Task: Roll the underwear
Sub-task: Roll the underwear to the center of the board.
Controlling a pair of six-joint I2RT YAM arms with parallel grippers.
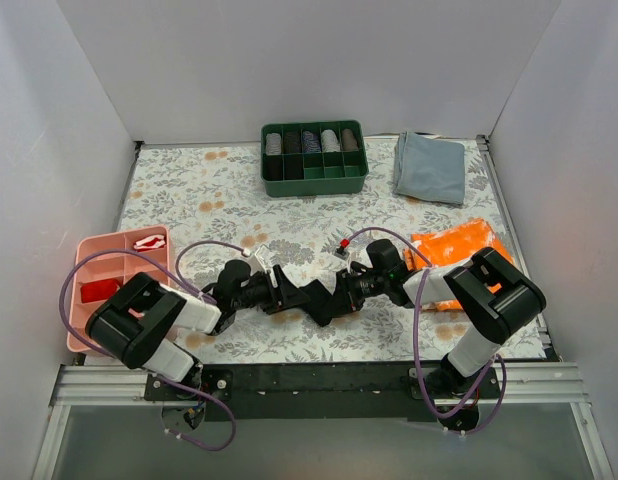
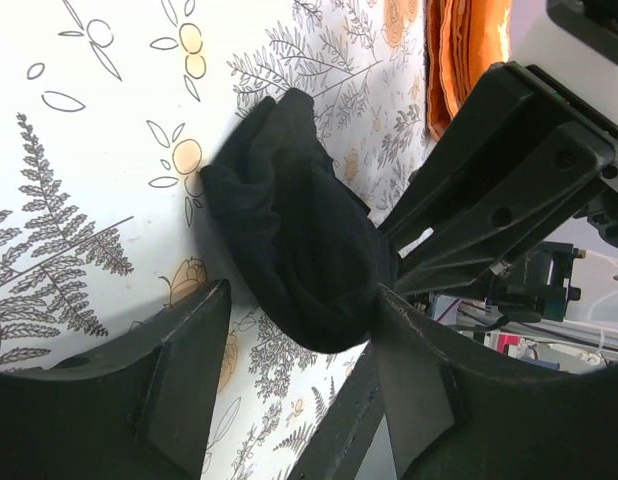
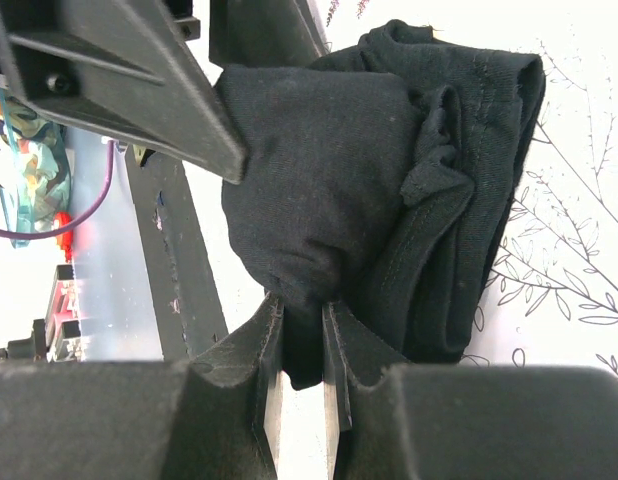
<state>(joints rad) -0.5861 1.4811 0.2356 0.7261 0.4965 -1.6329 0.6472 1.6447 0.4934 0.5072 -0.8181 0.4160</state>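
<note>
So the underwear [image 3: 329,170] is a chunky wad of soft black knit, matte, with a stitched hem running along one fold and a few layers stacked at the far edge. It's more of a lumpy bundle than a neat tube. It sits on the table [image 1: 219,190], near the front edge, right between the two arms.

The right fingers [image 3: 234,390] are pinched almost together on a small flap of the black fabric at the bundle's near end, so that side is held. The left fingers [image 2: 189,380] stand fairly wide around the other end. One hard black finger touches the cloth, and the other has a sliver of printed table showing between it and the fabric, so there's no real squeeze.

The table cover is white with grey ferns and pale orange flowers, flat and smooth.

For room, there's an open stretch of table behind the bundle up to the green tray [image 1: 314,158], which has rolled items in its compartments. The folded grey-blue cloth [image 1: 429,165] lies beside it in the far right corner. The orange-and-white cloth [image 1: 459,243] is near, just behind the right arm. The pink tray [image 1: 119,270] hugs the left edge, well apart. White walls box in three sides.
</note>
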